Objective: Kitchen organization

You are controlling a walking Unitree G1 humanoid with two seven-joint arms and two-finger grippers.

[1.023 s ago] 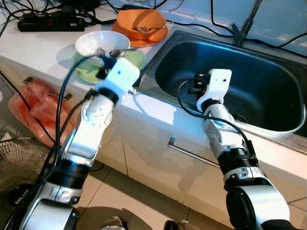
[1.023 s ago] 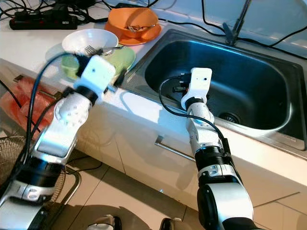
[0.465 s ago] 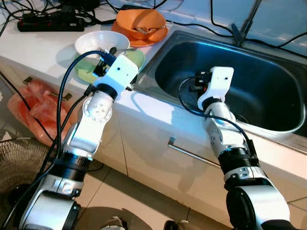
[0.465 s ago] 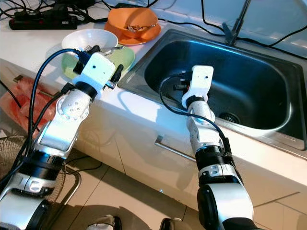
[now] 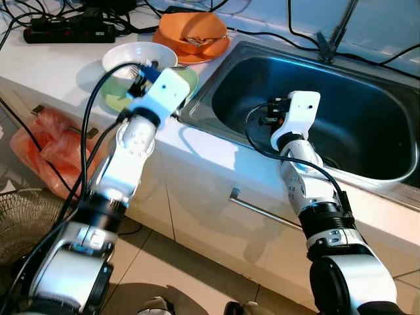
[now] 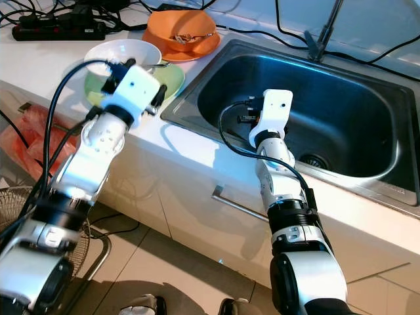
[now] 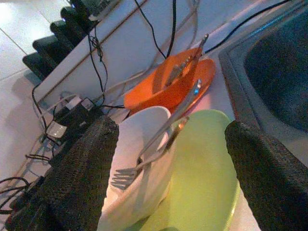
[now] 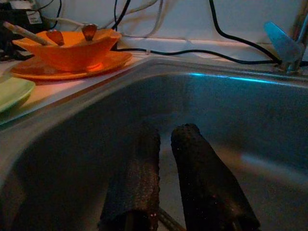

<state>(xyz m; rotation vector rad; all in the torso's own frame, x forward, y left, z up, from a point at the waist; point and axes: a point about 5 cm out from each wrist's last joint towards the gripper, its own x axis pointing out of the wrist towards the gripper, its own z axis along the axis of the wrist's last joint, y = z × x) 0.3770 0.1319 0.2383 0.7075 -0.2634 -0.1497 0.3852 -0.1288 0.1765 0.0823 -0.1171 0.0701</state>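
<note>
The left gripper (image 7: 168, 144) is held spread wide over the white bowl (image 7: 139, 159) on the green plate (image 7: 202, 178), near the counter's front edge beside the sink (image 5: 315, 98). The fork (image 7: 144, 154) could be knocked out. The right gripper (image 8: 168, 178), fingers nearly together, is held inside the sink.

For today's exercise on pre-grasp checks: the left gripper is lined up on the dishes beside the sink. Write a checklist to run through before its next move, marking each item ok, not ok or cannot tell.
1. Left gripper open wide enough for the dishes: ok, fingers spread far apart.
2. White bowl resting on the green plate: ok.
3. Fork secure in the white bowl: not ok, it leans loosely over the rim.
4. Left gripper touching the dishes: cannot tell.
5. Right gripper out of the way: ok, nearly closed, down in the sink.
6. Orange bowl with its utensils clear of the approach: ok, it stands behind.
</note>
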